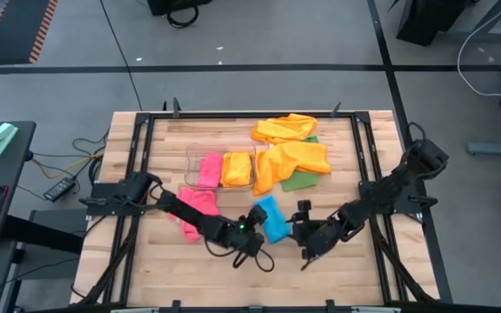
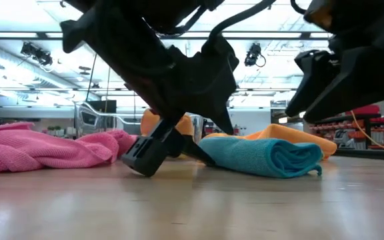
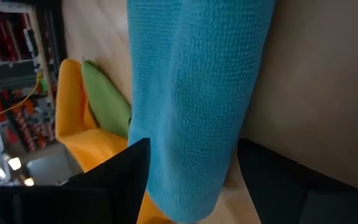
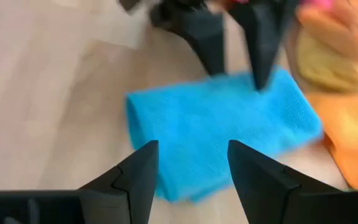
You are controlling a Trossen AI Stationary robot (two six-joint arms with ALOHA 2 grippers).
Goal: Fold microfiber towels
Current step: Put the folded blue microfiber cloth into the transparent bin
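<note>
While both arms crowd the near middle of the table [image 1: 146, 269], the blue towel [image 1: 273, 220] lies folded between them, just toward six o'clock from the clear plastic bin [image 1: 191, 167]. The left claw [image 1: 252, 241] sits at the towel's seven o'clock edge, tips down at the wood, its fingers [image 3: 120, 180] spread with the folded cloth running between them. It looks placed to press or square up the fold, though I cannot tell whether it touches the fabric. The right claw [image 1: 307, 246] hangs at the towel's four o'clock side, its fingers [image 4: 138, 174] spread and empty above the blue cloth, probably waiting to pinch an edge for the next fold or to carry the towel off.

A crumpled pink towel [image 1: 195, 209] lies under the left arm at the blue towel's nine o'clock, close enough that the arm could drag it. Inside the bin, a folded pink towel [image 1: 208, 169] and a folded yellow towel [image 1: 237, 169] sit side by side. At the bin's three o'clock, a heap of orange towels [image 1: 292, 156] spills over a green towel [image 1: 303, 180], near the blue towel's one o'clock corner. That heap limits room for spreading anything out on the far side.
</note>
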